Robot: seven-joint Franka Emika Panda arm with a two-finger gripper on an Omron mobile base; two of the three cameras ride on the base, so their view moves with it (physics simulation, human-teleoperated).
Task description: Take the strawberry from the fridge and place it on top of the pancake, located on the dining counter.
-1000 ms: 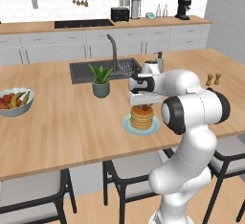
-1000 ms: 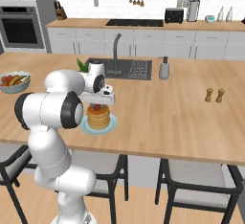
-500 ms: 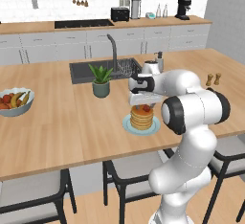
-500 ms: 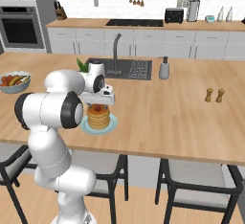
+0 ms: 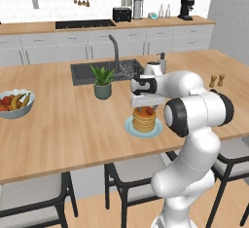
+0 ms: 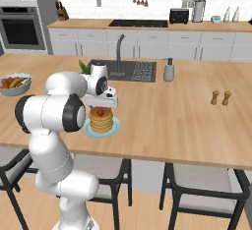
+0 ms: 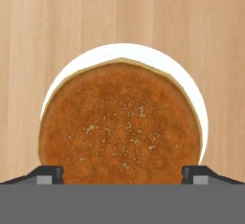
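The pancake (image 5: 144, 120) is a golden-brown stack on a pale plate (image 5: 130, 127), near the front edge of the dining counter (image 5: 73, 124). The dark-red strawberry (image 5: 145, 110) rests on top of the stack, also seen as a red spot, the strawberry (image 6: 100, 111). My gripper (image 5: 144, 107) hangs open just above the pancake (image 6: 101, 122), one finger on each side of the berry. In the hand view the fingertips (image 7: 45, 174) stand wide apart over the pancake (image 7: 119, 127) and its plate (image 7: 194, 91). The fridge is out of view.
A potted plant (image 5: 102, 82) stands just behind and left of the plate, with the dark sink (image 5: 87, 71) and tap beyond it. A fruit bowl (image 5: 14, 104) sits far left. A soap dispenser (image 6: 169, 70) and two shakers (image 6: 220, 98) stand to the right. Stools line the counter's near side.
My gripper's fingers have stayed apart above the strawberry, which still lies on the pancake. The arm has stayed in place.
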